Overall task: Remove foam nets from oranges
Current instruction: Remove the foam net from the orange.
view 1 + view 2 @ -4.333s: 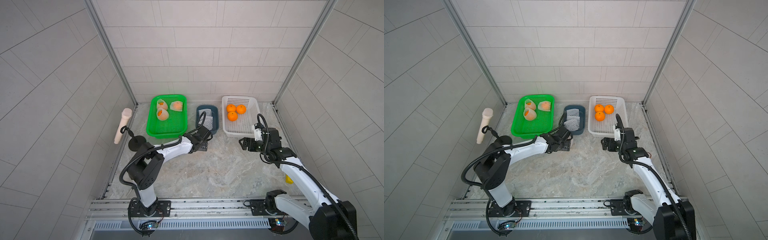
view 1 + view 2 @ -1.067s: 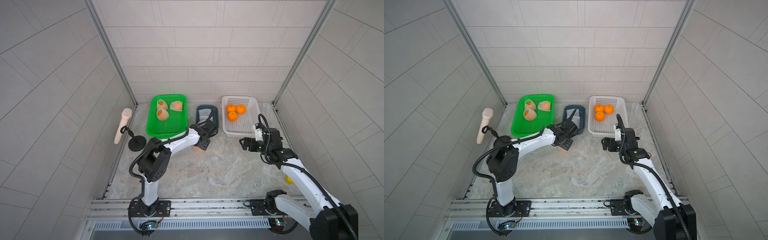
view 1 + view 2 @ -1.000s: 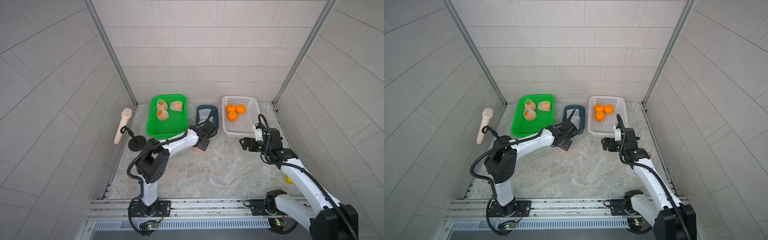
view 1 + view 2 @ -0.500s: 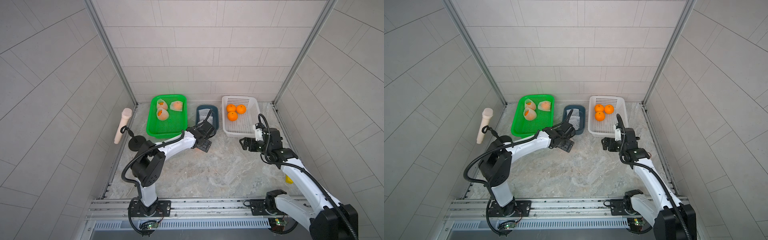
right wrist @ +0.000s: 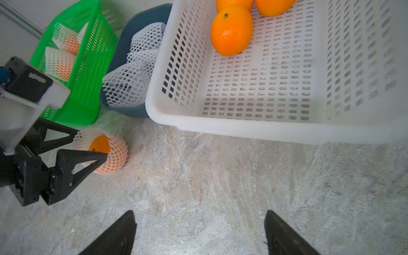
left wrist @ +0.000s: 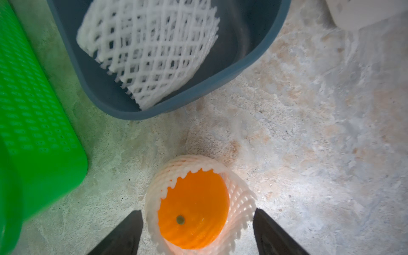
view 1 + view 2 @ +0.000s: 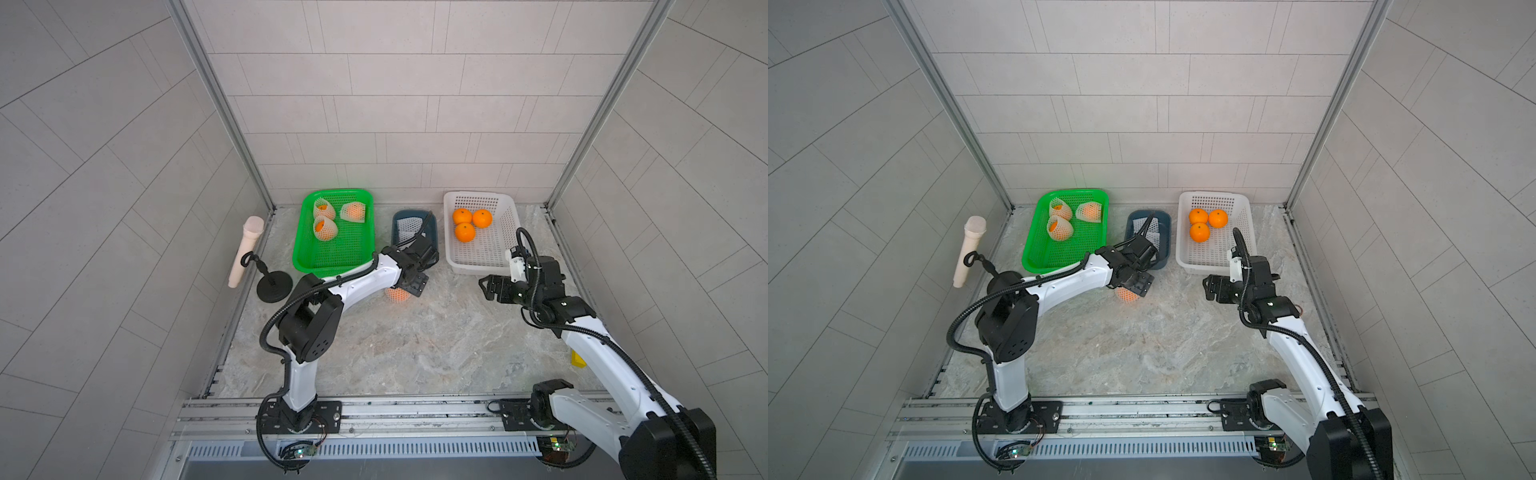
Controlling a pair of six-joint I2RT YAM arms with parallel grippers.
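The white basket (image 5: 220,130) of bare oranges (image 5: 231,31) sat just ahead of my right gripper (image 5: 200,212), which was spread wide and empty. Both top views half hid what the left wrist view showed: one orange (image 6: 192,198) in its foam net (image 6: 240,198), between my left gripper's (image 6: 197,210) spread jaws.

Left gripper (image 6: 197,210) shifted slightly toward blue bin (image 6: 234,44); netted orange (image 7: 395,295) now shows beneath it.

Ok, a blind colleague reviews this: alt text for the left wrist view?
A small orange fruit in a white foam mesh sleeve sits on the marbled tabletop between the spread black fingers of the left gripper. Beyond it, a dark blue tub holds an empty white foam net, beside a green plastic basket.
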